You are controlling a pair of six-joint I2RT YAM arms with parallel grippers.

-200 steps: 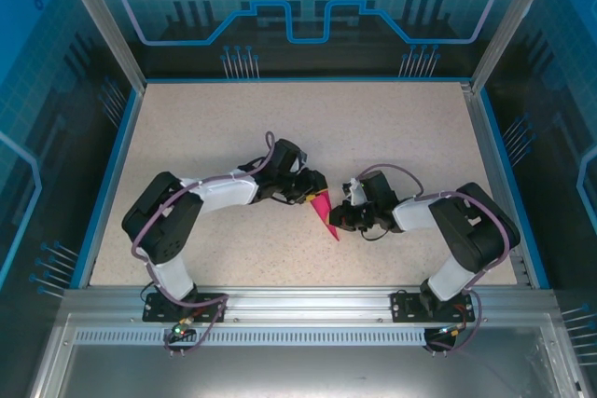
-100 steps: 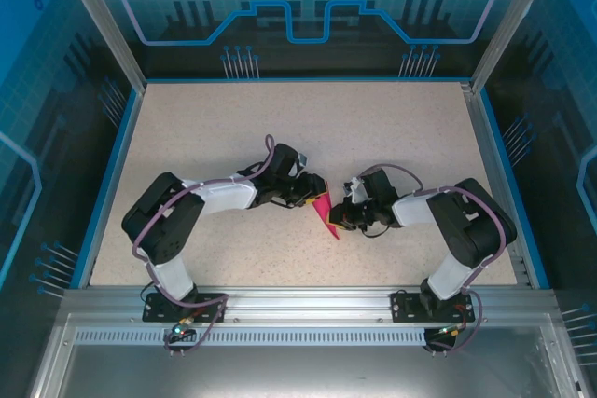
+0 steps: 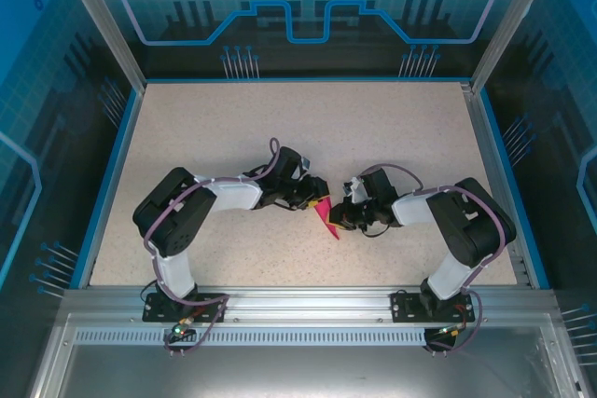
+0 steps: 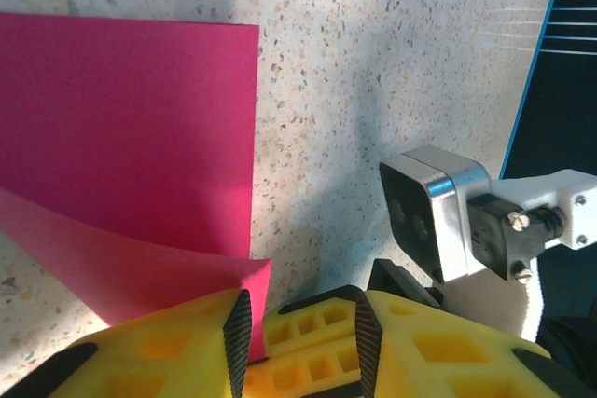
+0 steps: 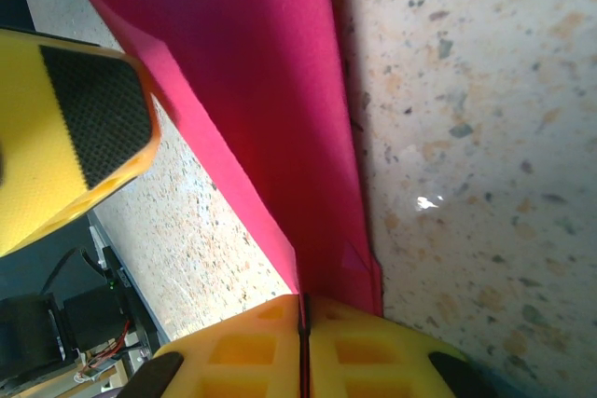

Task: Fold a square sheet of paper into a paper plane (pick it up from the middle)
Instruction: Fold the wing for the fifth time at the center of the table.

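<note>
The magenta square sheet of paper (image 3: 328,223) lies on the table between the two arms, folded into a narrow pointed shape. My right gripper (image 3: 344,216) is shut on its layered edge (image 5: 302,303), and the paper (image 5: 252,72) runs away from the closed fingers. My left gripper (image 3: 317,199) stands at the paper's upper end. Its jaws (image 4: 298,303) are apart, with a raised flap corner (image 4: 254,277) resting against the left pad. The flat part of the sheet (image 4: 131,118) lies ahead of it.
A blue-edged frame (image 3: 110,174) borders the speckled table (image 3: 308,128). The right wrist camera (image 4: 434,216) sits close in front of my left fingers. One left finger (image 5: 84,128) shows beside the paper in the right wrist view. Free tabletop lies behind both grippers.
The left arm's elbow has swung in to the right, and its gripper has settled lower over the paper's upper end. The right gripper stayed in place, still pinching the paper.
</note>
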